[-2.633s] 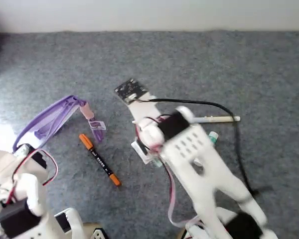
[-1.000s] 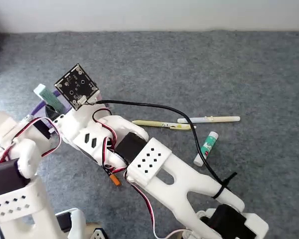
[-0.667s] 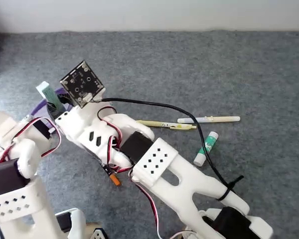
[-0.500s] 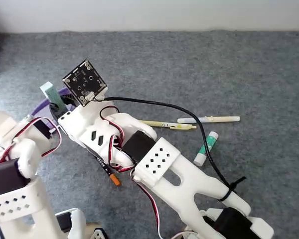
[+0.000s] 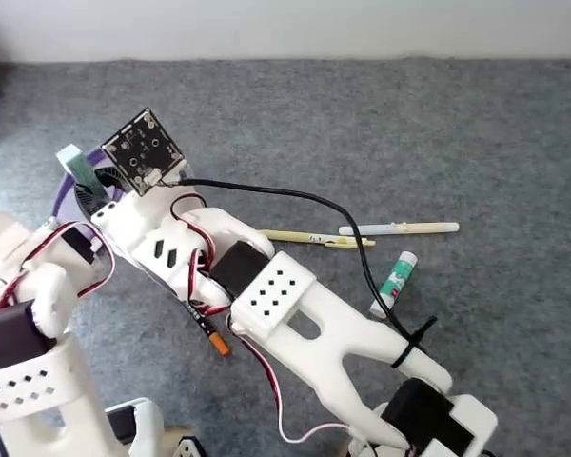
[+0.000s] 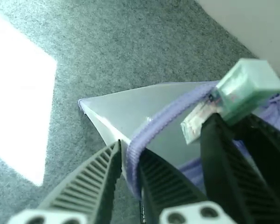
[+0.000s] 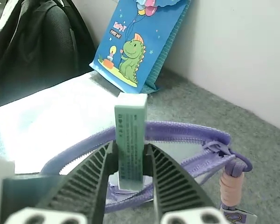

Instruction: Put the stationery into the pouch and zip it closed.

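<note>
Over at the table's 10 o'clock, the right gripper point(image 7: 130, 148) has swung across from the middle and now pinches the green eraser point(image 5: 69, 158) upright above the pouch point(image 7: 177, 128) mouth. Meanwhile the left gripper point(image 6: 129, 152) is clamped on the zipper rim point(image 6: 163, 119), holding it open. Drop's probably next.

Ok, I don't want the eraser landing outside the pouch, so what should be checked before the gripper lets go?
1. Eraser clamped upright in the right gripper: ok.
2. Pouch mouth unzipped and gaping: ok.
3. Left gripper shut on the pouch's zipper edge, holding it up: ok.
4. Eraser's lower end lined up over the opening: looks ok from the right wrist view.
5. Height of the eraser above the pouch bottom: cannot tell.
6. Zip pull out of the drop path: ok, it hangs off to one end.
</note>
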